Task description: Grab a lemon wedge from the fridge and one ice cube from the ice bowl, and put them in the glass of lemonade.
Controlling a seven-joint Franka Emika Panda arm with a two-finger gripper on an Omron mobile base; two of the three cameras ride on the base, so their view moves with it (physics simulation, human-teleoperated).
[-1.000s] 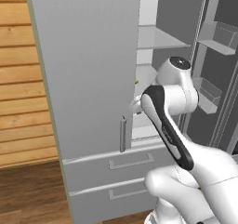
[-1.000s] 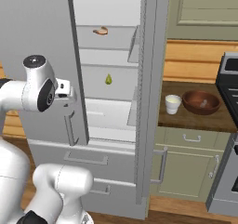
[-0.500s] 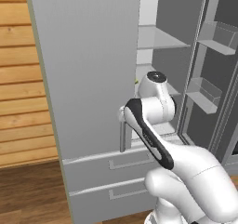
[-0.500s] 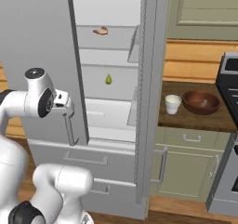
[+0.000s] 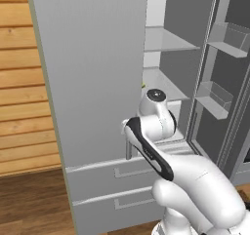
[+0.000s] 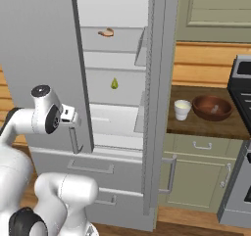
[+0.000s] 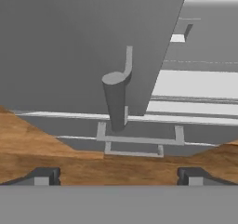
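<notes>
so my claw hung spread and empty by the open fridge, the lemon wedge sat unpicked on its shelf, and the ice bowl and glass of lemonade waited on the bench.

The fridge has a smooth, matt grey skin like brushed metal, its bar handle the same dull grey. Inside, the shelves look pale, smooth plastic. The wall is warm planked wood, the floor darker polished wood. The ice bowl looks reddish glazed ceramic
</notes>
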